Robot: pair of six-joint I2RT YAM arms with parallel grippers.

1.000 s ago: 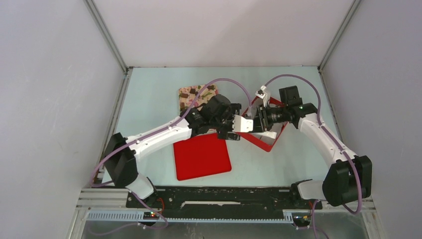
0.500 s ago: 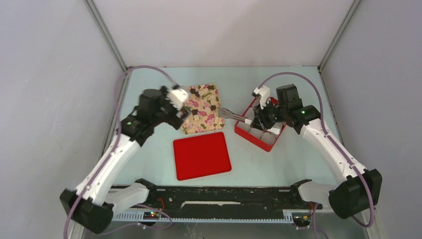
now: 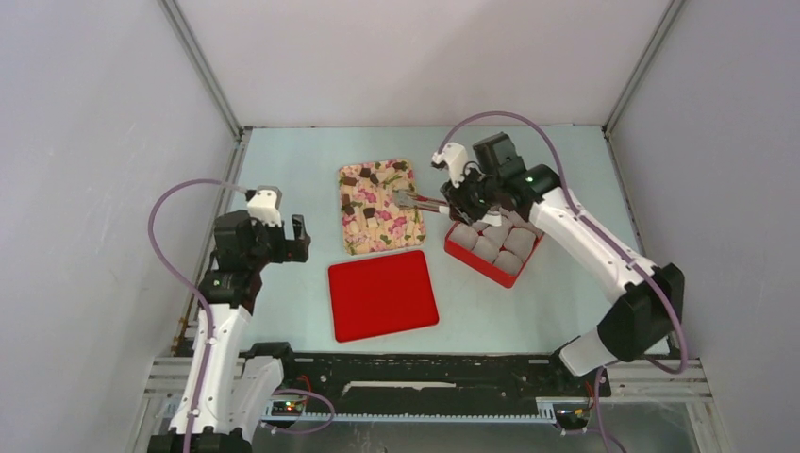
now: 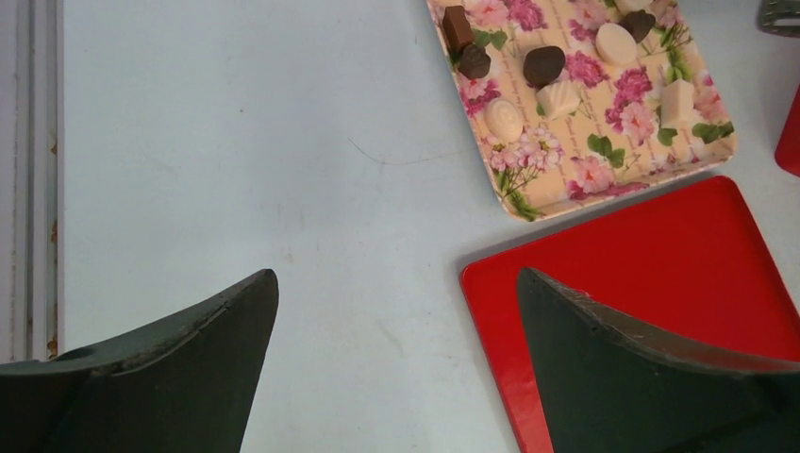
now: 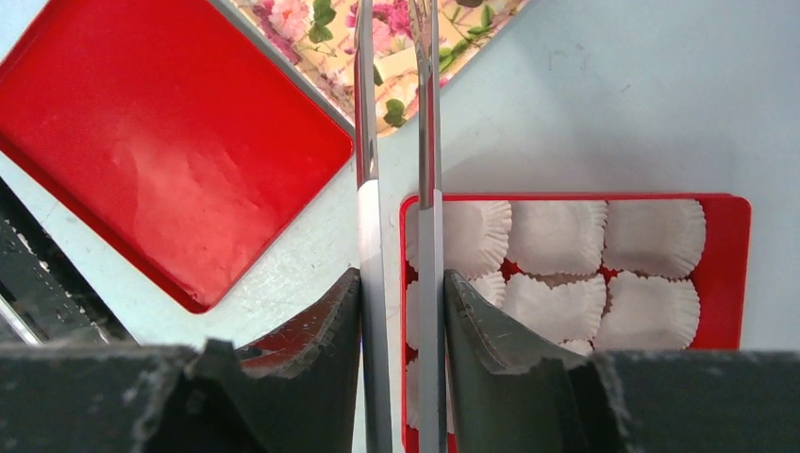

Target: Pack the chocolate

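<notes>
The right gripper (image 5: 401,283) was closed on a pair of metal tweezers (image 5: 366,142). Its two dark fingers pressed the blades from either side, with a narrow gap left between the blades. From the fingers the tweezers ran straight up the wrist view, past the left corner of the red box (image 5: 726,274). They ended over the floral tray (image 5: 321,28) at the top of the frame, where the tips ran out of view. Whether they had anything between them could not be told. The box held crinkled white paper cups (image 5: 557,236) set close together in rows. A flat red panel (image 5: 160,142) lay in the upper left of that view.

The left gripper (image 4: 396,276) stood wide open with nothing between its fingers, above the pale blue table (image 4: 236,142). In the overhead view it sat at the middle left, well apart from the tray. The chocolate (image 4: 544,64) lay on the floral tray in the upper right of the left wrist view, dark and pale pieces scattered about, some of them touching in pairs. The red panel lay just below the tray.
</notes>
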